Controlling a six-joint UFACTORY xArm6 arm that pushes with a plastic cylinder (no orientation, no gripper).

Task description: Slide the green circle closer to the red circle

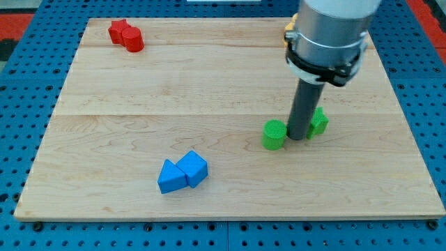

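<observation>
The green circle (274,134) is a short green cylinder lying right of the board's middle. The red circle (134,40) sits at the view's top left, touching a red star-like block (119,30) on its left. My tip (297,137) rests on the board just to the right of the green circle, touching or nearly touching it. A second green block (318,121), shape unclear, lies right behind the rod on its right side, partly hidden.
Two blue blocks (182,172) lie together at the bottom, left of centre. A yellow block (288,30) peeks out beside the arm's body at the top right. The wooden board (104,139) ends on a blue pegboard.
</observation>
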